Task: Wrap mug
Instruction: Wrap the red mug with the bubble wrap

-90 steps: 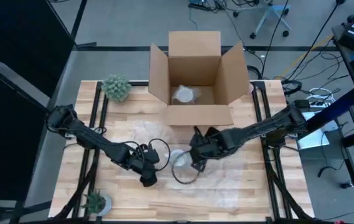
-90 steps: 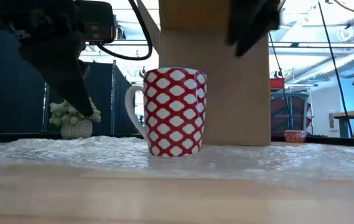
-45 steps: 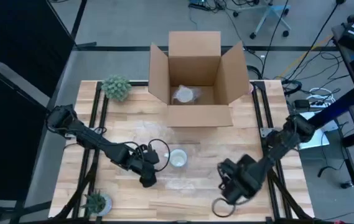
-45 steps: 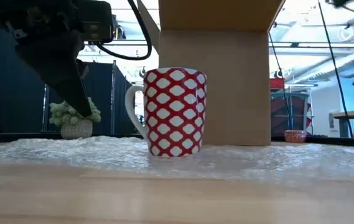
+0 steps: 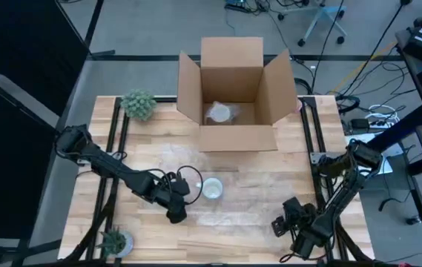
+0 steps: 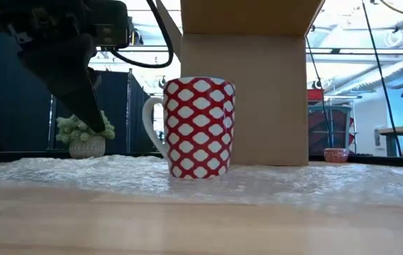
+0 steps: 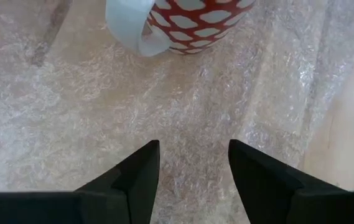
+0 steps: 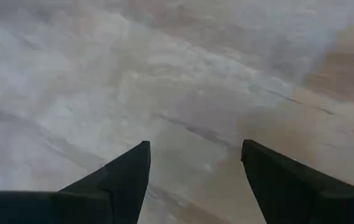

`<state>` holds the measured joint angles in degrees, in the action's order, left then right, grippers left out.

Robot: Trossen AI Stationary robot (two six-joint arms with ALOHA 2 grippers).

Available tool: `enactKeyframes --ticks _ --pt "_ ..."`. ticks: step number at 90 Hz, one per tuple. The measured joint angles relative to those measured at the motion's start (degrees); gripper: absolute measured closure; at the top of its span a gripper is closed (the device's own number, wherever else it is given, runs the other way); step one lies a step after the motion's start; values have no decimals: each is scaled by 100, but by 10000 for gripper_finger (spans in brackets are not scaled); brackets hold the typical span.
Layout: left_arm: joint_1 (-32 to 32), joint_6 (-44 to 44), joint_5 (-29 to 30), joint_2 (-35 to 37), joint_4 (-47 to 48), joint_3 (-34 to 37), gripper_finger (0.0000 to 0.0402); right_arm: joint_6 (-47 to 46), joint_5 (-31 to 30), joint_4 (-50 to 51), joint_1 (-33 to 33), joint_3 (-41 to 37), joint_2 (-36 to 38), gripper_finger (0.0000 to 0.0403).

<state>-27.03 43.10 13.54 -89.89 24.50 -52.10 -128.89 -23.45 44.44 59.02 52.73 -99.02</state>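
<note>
— Pulling back, is it? Where is the right gripper sitting now?
— It is retreating to the table's near right corner, fingers spread wide, carrying nothing.
— And the surroundings?
— Bubble wrap is lying across the wooden top; an open box is standing at the far edge, plants at the left, cables trailing over the grey floor beyond.
— The mug?
— Standing upright on the wrap, mid-table, red with white diamonds, white handle facing the left gripper, which is hovering just beside it, open and empty.
</note>
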Motion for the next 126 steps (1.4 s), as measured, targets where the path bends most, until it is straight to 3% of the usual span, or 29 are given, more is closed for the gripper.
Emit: enactKeyframes --ticks 13,26,37,52,60,71,82,92,105,126 --pt "0 -5 0 0 2 0 222 211 -939 -973 -79 -373 12 167" --pt "0 -46 -2 0 1 0 222 429 -1324 -1109 -180 -428 10 186" --pt "0 -48 0 0 -1 0 222 736 -1633 -1250 -258 -428 6 248" --pt "0 -57 2 0 -3 0 222 1435 -2493 -1646 -361 -426 4 374" --pt "0 -146 2 0 -1 0 222 1878 -2994 -1820 -447 -428 23 393" --pt "0 -156 2 0 -1 0 222 3114 -3850 -2375 -603 -414 226 399" --pt "0 -192 10 0 -3 0 222 5309 -4480 -3082 -927 -233 537 401" --pt "0 -208 87 0 -1 0 222 7559 -4257 -4016 -1394 -117 765 402" --pt "0 -304 166 0 -3 0 222 10084 -2927 -5287 -2203 -24 812 403" --pt "0 -355 205 11 4 0 222 11191 -1333 -6290 -3420 9 613 403"
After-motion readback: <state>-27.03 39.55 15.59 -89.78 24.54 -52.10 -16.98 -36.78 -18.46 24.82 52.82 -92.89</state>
